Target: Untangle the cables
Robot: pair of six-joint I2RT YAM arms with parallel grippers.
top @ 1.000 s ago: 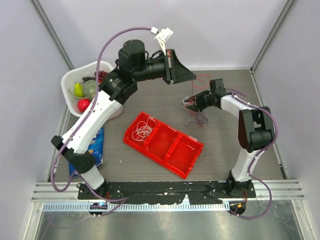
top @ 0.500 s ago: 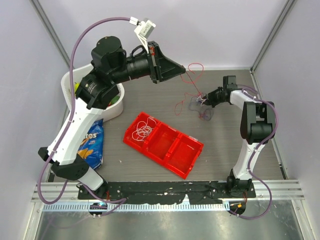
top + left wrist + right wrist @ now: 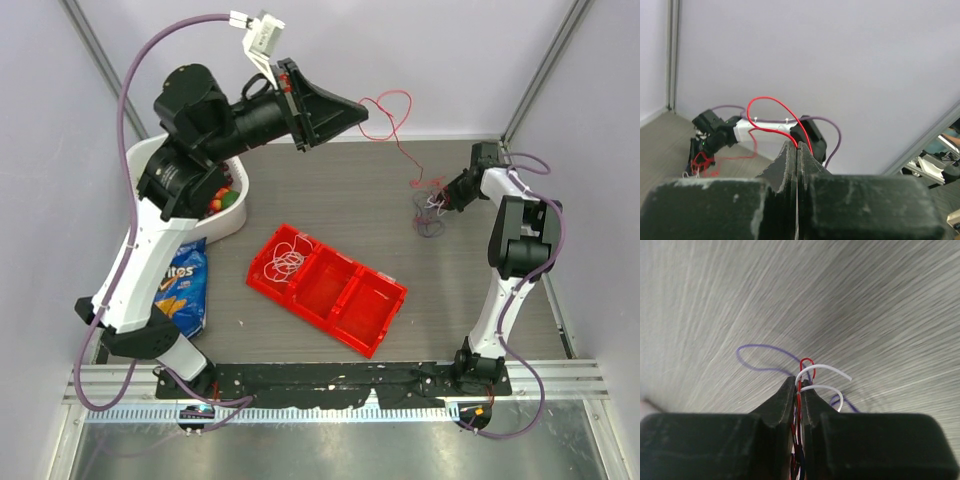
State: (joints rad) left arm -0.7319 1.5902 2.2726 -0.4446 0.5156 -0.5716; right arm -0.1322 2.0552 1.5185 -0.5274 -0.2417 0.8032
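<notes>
Both claws are pinched tight on wire. The left claw (image 3: 357,106), held high in the air over the far middle of the table (image 3: 330,190), grips a red cable (image 3: 767,98) between fully closed jaws. The right claw (image 3: 448,195), low at the far right, is clamped on a tangled bunch of cables (image 3: 430,215). Near the middle of the grey-brown table a red tray (image 3: 378,300) sits at a slant, divided into three compartments. The compartment at its left end holds a small white cable (image 3: 287,260) in loose loops, well apart from the bunch. In the far left corner a white basket (image 3: 138,158) is partly hidden under the left arm, with green and red fruit (image 3: 228,198) showing inside. A blue chip bag (image 3: 182,290) lies flat just in front of the basket. The red cable arcs out of the left claw's tips in an open loop, then drops down and across to the bunch at the right claw. The bunch lies on the table just beside the right claw's tips, with a purple cable (image 3: 431,229) looping out at its near edge. In the right wrist view the red cable, white strands (image 3: 826,371) and the purple cable all pass between the closed jaws. Two white ends curl out to the right there, and a purple loop lies to the left.
</notes>
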